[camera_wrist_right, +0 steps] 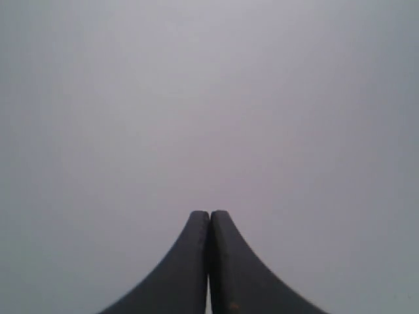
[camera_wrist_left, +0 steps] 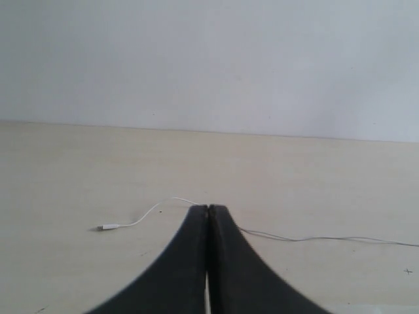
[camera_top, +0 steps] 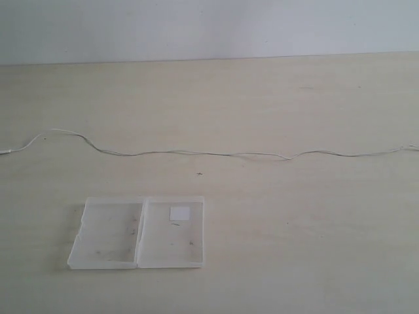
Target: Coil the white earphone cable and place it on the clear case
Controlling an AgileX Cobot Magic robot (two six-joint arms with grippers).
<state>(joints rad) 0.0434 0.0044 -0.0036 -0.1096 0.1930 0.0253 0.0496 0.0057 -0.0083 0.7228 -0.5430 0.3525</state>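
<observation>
The white earphone cable [camera_top: 209,154] lies stretched in a wavy line across the pale table, its plug end at the far left edge and the other end running off the right edge. Nearer the front, left of centre, the clear case [camera_top: 137,233] lies open and flat, a white square sticker in its right half. No arm shows in the exterior view. In the left wrist view my left gripper [camera_wrist_left: 208,208] is shut and empty, above the table, with the cable [camera_wrist_left: 314,239] and its plug [camera_wrist_left: 108,227] lying beyond it. My right gripper [camera_wrist_right: 209,213] is shut against a blank grey wall.
The light wooden table [camera_top: 294,216] spreads wide, with a grey wall [camera_top: 209,26] behind its far edge. A tiny dark speck [camera_top: 199,174] sits between the cable and the case.
</observation>
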